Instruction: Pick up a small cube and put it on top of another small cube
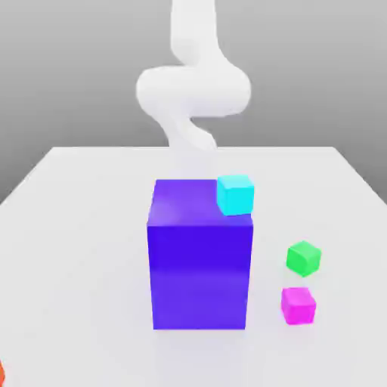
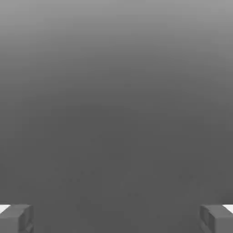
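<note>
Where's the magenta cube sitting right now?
In the exterior view the magenta cube lies on the white table, toward that view's right, just right of the big purple-blue block and directly in front of the green cube.

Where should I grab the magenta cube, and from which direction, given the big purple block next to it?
Come straight down from above and close on two opposite vertical faces of the magenta cube. It sits flat on the table, apart from the green cube and the purple-blue block, so its sides look free. The gripper is open with nothing between its fingers.
</note>
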{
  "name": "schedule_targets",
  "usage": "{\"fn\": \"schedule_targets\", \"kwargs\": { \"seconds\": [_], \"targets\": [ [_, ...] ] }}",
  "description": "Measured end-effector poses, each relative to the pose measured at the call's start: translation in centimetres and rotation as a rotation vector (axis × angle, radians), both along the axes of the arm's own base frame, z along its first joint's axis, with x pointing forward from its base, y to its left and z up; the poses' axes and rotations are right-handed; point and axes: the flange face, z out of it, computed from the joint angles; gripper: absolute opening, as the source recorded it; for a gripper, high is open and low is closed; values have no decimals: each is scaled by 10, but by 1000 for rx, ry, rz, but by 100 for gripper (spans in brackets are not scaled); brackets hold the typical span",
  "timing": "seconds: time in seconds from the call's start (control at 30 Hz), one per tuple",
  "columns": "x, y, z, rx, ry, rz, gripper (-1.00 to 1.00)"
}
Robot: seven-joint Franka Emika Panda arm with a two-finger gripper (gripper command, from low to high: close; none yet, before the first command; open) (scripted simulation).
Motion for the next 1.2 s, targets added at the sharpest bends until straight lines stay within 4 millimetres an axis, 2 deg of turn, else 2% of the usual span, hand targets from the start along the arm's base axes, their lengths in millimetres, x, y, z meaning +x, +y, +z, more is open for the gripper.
{"fn": "schedule_targets", "kwargs": {
  "seconds": [0.17, 0.27, 0.37, 0.47, 0.57, 0.7, 0.8, 0.87, 1.03, 1.07, 1.2],
  "targets": [
    [45, 42, -96, -118, 130, 280, 0],
    [59, 70, -155, -188, 199, 447, 0],
    [62, 98, -215, -258, 263, 616, 0],
    [56, 124, -274, -327, 324, 787, 0],
    [41, 146, -331, -398, 382, 960, 0],
    [8, 171, -403, -495, 453, 1204, 0],
    [-21, 180, -452, -568, 505, 1383, 0],
    [-30, 179, -478, -592, 527, 1440, 0],
    [-33, 178, -530, -600, 534, 1458, 0],
    [-34, 177, -537, -599, 534, 1459, -100],
    [-34, 177, -537, -598, 536, 1459, -100]
  ]
}}
